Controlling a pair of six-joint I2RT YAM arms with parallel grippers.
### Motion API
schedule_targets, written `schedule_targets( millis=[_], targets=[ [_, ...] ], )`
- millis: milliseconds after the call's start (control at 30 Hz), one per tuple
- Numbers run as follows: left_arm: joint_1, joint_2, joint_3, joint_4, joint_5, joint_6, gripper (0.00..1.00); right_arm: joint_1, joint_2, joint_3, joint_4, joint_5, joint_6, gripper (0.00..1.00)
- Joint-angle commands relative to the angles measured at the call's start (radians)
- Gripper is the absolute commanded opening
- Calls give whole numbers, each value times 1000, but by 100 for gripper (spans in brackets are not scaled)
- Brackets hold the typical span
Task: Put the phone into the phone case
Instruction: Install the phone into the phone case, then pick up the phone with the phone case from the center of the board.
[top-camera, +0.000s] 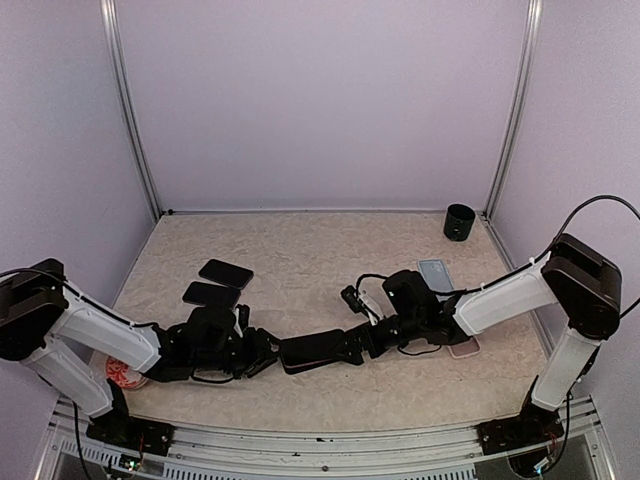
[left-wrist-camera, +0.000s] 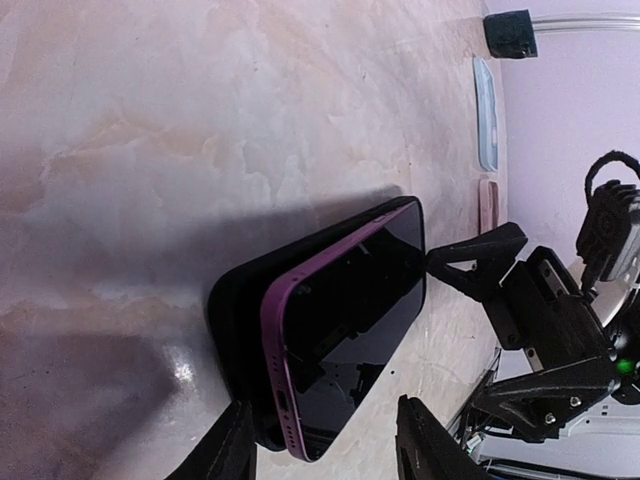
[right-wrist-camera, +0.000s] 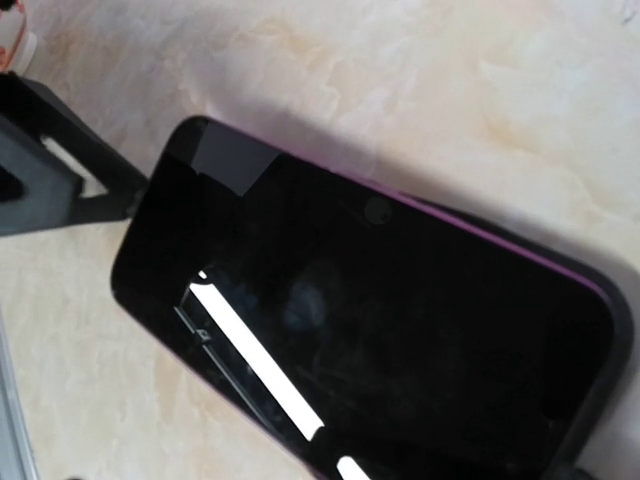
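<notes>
A purple phone (top-camera: 312, 350) with a dark screen lies screen up, partly seated in a black phone case (left-wrist-camera: 235, 310) on the table, one long purple edge (left-wrist-camera: 272, 350) still proud of the case. My left gripper (top-camera: 262, 356) is open, its fingers (left-wrist-camera: 232, 452) straddling the phone's near end without closing on it. My right gripper (top-camera: 358, 345) is at the far end, open, with one fingertip (left-wrist-camera: 450, 262) against the phone's corner. The phone (right-wrist-camera: 370, 330) fills the right wrist view, where my own fingers are hidden.
Two dark phones or cases (top-camera: 225, 272) (top-camera: 211, 294) lie left of centre. A light blue case (top-camera: 435, 272) and a pink case (top-camera: 464, 348) lie to the right. A black cup (top-camera: 459, 222) stands at the back right. A red-and-white object (top-camera: 125, 373) sits front left.
</notes>
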Motion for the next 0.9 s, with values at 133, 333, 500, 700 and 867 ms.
schedule_targets(
  millis=[133,333,500,700,867],
  targets=[
    [1,36,-29,10,-45,11,44,43,-32,-13,20,-16,3,100],
    [4,59,-22,10,-44,21,41,43,-66,34,-123,73,-122,100],
    [10,69,-23,13,-43,24,37,42,-108,88,-272,181,-276,100],
    [16,71,-30,13,-45,27,35,43,-149,121,-387,295,-513,100],
    [17,75,-29,19,-44,28,35,22,-133,153,-426,265,-566,100]
  ],
)
